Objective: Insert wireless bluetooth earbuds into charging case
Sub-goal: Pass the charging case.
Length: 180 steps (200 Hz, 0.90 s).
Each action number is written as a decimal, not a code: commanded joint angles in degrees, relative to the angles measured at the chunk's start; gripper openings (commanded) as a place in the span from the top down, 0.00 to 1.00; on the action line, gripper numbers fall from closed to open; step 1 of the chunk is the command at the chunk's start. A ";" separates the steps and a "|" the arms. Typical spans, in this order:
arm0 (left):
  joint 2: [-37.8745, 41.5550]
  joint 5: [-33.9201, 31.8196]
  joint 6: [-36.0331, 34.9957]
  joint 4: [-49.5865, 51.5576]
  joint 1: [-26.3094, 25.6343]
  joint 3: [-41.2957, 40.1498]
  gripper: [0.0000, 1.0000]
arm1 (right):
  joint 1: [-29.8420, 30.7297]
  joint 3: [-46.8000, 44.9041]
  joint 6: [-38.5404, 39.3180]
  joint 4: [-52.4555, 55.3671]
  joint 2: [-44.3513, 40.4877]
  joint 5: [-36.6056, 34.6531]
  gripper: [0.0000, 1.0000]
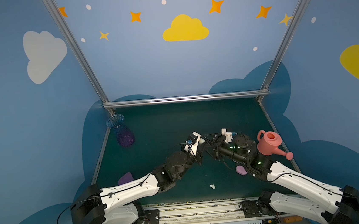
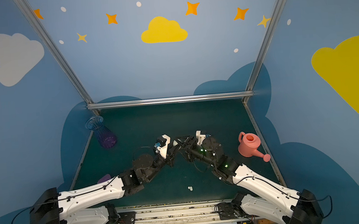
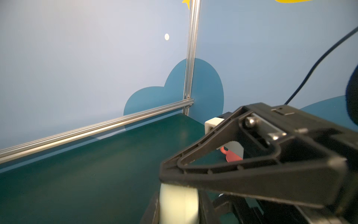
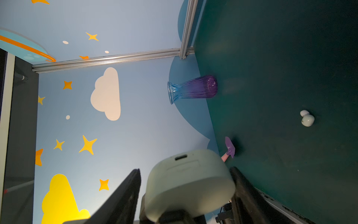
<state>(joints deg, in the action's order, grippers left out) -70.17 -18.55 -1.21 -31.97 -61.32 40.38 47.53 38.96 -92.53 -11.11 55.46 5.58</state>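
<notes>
Mid-frame in a top view, your left end effector (image 2: 172, 146) is clamped on the mint charging case (image 2: 175, 142). Your right end effector (image 4: 186, 170) brackets it, one finger off it. Looks like lid-opening: seat that grip. An earbud (image 2: 190, 188) waits lower centre on the bench (image 2: 153, 123).

Table: a dark green table (image 1: 175, 121) lay beneath me.
Walls: blue panels (image 1: 170, 73) closed in my workspace on three sides.
Decals: they carried a yellow cloud (image 1: 185, 29), white clouds (image 1: 44, 55), orange stars (image 1: 136, 16) and pale dots (image 1: 163, 2).
Frame: aluminium rails (image 1: 185, 98) ran along the table's far edge and rose from its far corners.
Light: the back wall was brighter than the table.
</notes>
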 commanded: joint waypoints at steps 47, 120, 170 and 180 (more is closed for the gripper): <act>-0.75 -0.11 1.89 2.17 -0.18 1.63 0.97 | 0.47 0.12 1.51 -3.67 -1.06 -1.01 0.38; -0.88 0.03 2.09 2.60 -0.20 1.72 0.83 | 0.55 -0.09 1.69 -4.44 -1.23 -1.84 0.50; 0.75 -0.31 2.34 6.25 -0.13 1.78 0.19 | 0.12 -0.20 4.05 1.78 -3.30 -4.48 0.51; 1.70 -0.44 2.62 7.84 -0.20 1.24 0.08 | -0.34 -0.20 4.33 2.87 -3.79 -4.20 0.52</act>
<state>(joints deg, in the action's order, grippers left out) -70.37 -18.57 1.04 -28.38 -61.34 41.25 47.77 38.87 -90.48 -10.83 53.65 2.72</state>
